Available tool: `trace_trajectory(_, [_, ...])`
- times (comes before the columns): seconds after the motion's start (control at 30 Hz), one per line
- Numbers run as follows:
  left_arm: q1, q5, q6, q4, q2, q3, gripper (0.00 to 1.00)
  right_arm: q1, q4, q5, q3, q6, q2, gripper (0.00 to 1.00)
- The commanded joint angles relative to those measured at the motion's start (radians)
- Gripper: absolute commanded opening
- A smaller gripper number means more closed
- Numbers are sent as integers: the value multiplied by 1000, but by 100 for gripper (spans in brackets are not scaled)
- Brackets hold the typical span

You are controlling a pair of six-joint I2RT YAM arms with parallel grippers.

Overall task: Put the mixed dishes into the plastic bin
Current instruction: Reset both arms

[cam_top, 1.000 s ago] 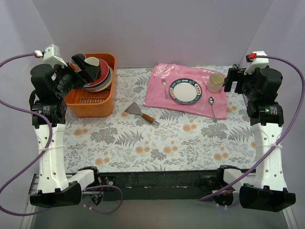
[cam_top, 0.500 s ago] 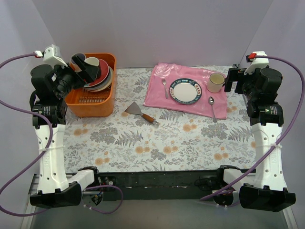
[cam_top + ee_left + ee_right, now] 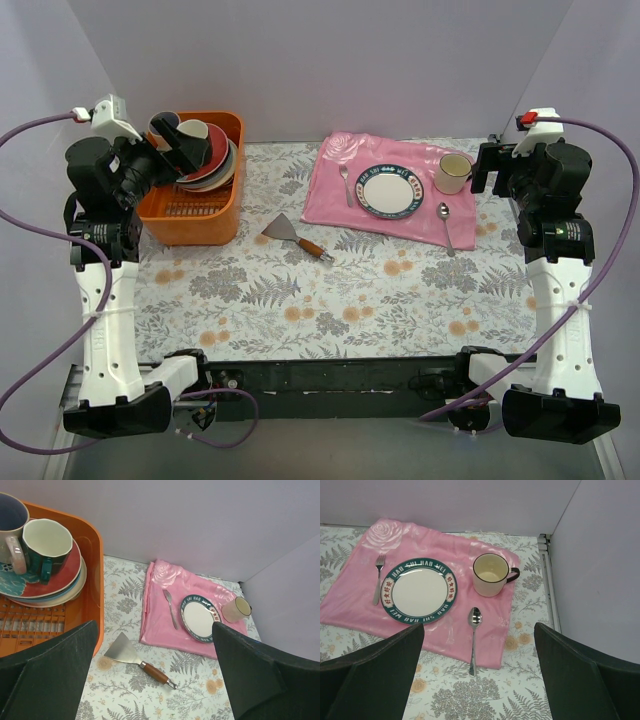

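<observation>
The orange plastic bin (image 3: 190, 225) stands at the table's far left and also shows in the left wrist view (image 3: 94, 555). Stacked in it are a red-rimmed teal plate (image 3: 60, 577) over paler plates (image 3: 65, 598), a lilac mug (image 3: 10, 517) and a dark-sided mug with a cream inside (image 3: 46, 539). The stack also shows in the top view (image 3: 215, 160). My left gripper (image 3: 178, 142) hovers above the bin, open wide and empty (image 3: 155, 680). My right gripper (image 3: 487, 168) is open and empty (image 3: 480, 680) above the pink cloth's right end.
A pink cloth (image 3: 335, 190) at the back right holds a blue-rimmed white plate (image 3: 389, 190), a cream mug with dark handle (image 3: 453, 172), a fork (image 3: 345, 182) and a spoon (image 3: 445, 225). A wooden-handled scraper (image 3: 295, 235) lies on the floral tabletop between bin and cloth.
</observation>
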Motion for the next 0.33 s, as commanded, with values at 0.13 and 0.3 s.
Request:
trace_trajectory(0.13, [5, 2, 12, 71, -36, -43, 98, -6, 49, 35, -5, -30, -18, 99])
trace_trajectory(0.3, [6, -1, 1, 133, -61, -107, 98, -6, 36, -1, 28, -50, 3, 98])
